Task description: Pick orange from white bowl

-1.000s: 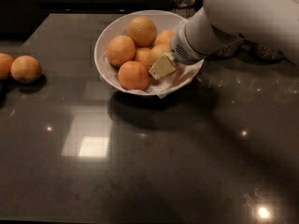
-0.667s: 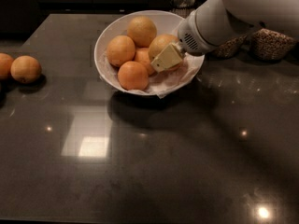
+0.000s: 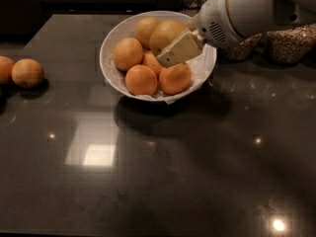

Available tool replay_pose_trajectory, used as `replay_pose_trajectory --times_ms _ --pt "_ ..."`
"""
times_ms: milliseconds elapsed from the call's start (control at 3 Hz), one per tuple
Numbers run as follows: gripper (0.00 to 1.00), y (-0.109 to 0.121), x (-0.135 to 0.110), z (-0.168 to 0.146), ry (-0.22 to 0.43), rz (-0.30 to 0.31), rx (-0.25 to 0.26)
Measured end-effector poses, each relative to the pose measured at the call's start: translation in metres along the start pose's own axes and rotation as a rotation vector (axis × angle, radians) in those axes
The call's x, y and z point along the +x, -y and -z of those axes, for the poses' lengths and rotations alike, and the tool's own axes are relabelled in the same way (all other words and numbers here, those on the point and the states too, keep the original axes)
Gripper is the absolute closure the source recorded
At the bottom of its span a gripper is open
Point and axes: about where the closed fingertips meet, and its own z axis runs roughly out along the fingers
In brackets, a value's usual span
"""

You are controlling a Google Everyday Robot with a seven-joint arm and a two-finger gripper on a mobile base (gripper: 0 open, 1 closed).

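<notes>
Pale yellowish orange (image 3: 165, 32) round, no long axis you can read, in white bowl (image 3: 108, 44), gripper (image 3: 173, 53) overlapping its lower right, grip unclear.

The gripper (image 3: 170, 56), hovering over the right side of the white bowl (image 3: 109, 48), is covering part of the orange (image 3: 165, 32) behind it, while the left edge is cutting off another orange (image 3: 4, 69) on the tabletop (image 3: 158, 172).

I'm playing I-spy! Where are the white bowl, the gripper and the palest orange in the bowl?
white bowl (image 3: 105, 58), camera view, its left inner wall.
gripper (image 3: 167, 58), camera view, its tip, over the bowl's oranges.
orange (image 3: 165, 32), camera view, its upper skin, behind the gripper.
</notes>
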Motion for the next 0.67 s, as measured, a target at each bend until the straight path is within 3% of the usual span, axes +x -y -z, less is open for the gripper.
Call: replay_pose_trajectory --times_ms 333,667 --pt "1.0 -0.0103 -0.0097 0.0015 0.067 0.104 -0.056" --pt "1.0 -0.0121 -0.012 0.0022 0.071 0.191 -0.052"
